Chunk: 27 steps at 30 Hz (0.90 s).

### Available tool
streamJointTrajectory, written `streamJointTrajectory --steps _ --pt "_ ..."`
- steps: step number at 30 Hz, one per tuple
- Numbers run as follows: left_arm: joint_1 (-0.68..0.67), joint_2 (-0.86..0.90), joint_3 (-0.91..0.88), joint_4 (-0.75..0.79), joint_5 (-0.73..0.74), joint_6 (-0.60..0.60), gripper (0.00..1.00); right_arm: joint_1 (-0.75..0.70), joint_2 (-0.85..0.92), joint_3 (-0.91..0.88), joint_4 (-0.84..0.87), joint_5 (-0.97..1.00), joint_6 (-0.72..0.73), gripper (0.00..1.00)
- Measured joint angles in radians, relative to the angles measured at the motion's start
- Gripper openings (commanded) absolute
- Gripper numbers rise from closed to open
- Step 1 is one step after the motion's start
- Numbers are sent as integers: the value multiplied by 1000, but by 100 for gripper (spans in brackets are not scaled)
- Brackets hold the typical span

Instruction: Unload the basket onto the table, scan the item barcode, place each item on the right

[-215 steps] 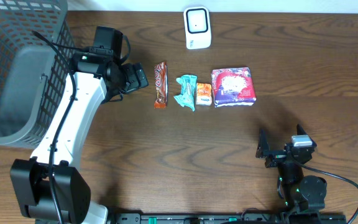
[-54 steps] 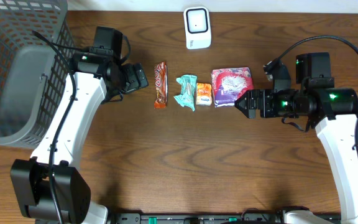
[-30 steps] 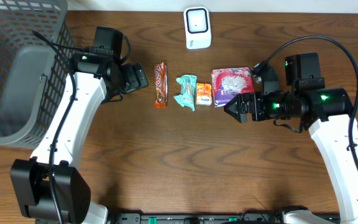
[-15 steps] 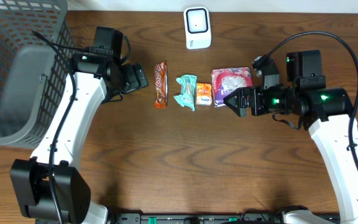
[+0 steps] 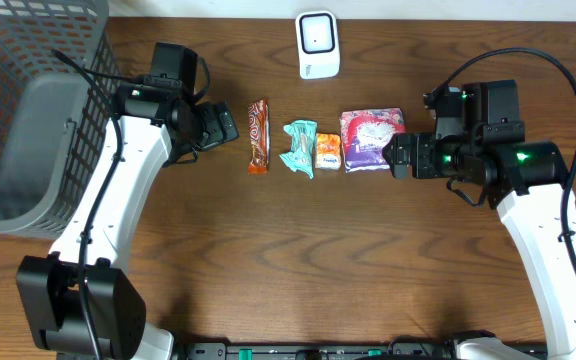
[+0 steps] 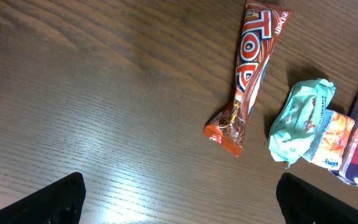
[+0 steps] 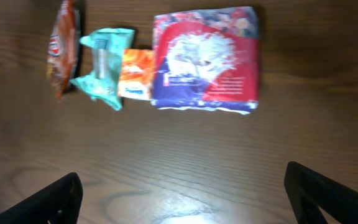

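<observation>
From above, four items lie in a row across the tabletop [image 5: 268,250]: chocolate bar [image 5: 258,135], teal packet [image 5: 300,147], orange packet [image 5: 328,152], floral pack [image 5: 373,138]. The scanner [image 5: 318,43] waits at the far edge, and a basket [image 5: 28,100] stands far left. The right tool [image 5: 396,157] hangs at the pack's right end, so that looks like the chosen item. The left tool [image 5: 224,125] is parked left of the bar.

Left wrist: the tool [image 6: 179,202] is spread wide and empty, with the bar [image 6: 250,74] lying ahead of it untouched.

Right wrist: the tool [image 7: 191,196] is also spread and pinches nothing. The pack [image 7: 207,59] lies flat, centred between the tips and apart from them, lined up for a grab and a lift to the scanner.
</observation>
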Motion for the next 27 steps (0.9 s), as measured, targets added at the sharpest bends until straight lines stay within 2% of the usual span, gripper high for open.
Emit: streamJointTrajectory --steps 4,11,27 --pt "0 0 0 0 0 0 98 0 0 0 -7 61 17 99" --pt "0 0 0 0 0 0 98 0 0 -2 -32 203 177 99" --pt "0 0 0 0 0 0 98 0 1 -2 -52 217 209 99"
